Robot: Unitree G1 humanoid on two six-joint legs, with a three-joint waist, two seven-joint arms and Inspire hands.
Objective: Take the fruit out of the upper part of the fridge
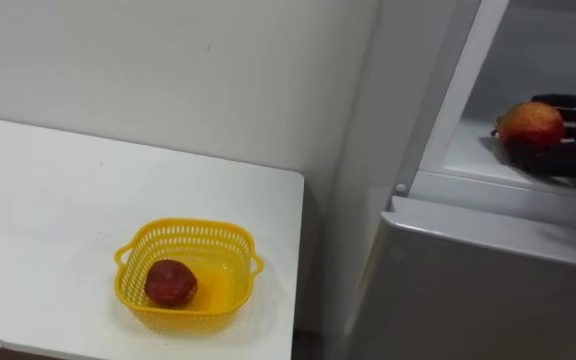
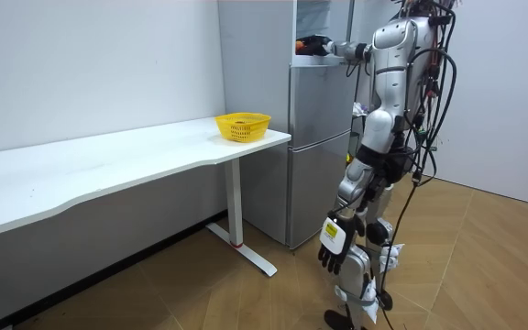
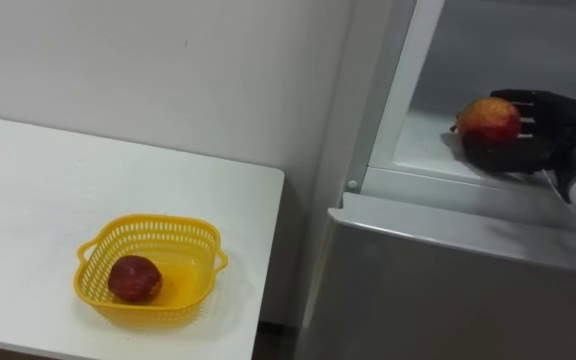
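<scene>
The robot stands on the wood floor (image 2: 484, 266) facing a tall grey fridge (image 2: 319, 137). The fridge's upper compartment is open and its lower door is shut. The right arm is raised and reaches into that upper compartment, while the left arm hangs straight down at the robot's side.

A long white table (image 1: 68, 200) runs along the pale wall (image 1: 168, 70), and its end is just beside the fridge. Near that end of the tabletop sits a yellow plastic basket (image 1: 188, 226) with slotted walls and two small handles. It stands upright, well apart from the fridge opening.

Inside the upper compartment, the right hand (image 1: 568, 150) rests low on the white shelf (image 1: 468, 155) close to the front edge. Its dark fingers are curled round a red and yellow apple (image 1: 531, 124), gripping it from the side and from beneath. The apple sits at the robot's left side of the hand, and the top of the fruit shows above the fingers. I cannot tell whether it is lifted clear of the shelf or still touching it.

In the room view, the left hand (image 2: 335, 247) hangs beside the thigh with its fingers loose and pointing down, holding nothing.

A dark red fruit (image 1: 171, 283) lies on the basket's floor, towards the robot's left side of it.
</scene>
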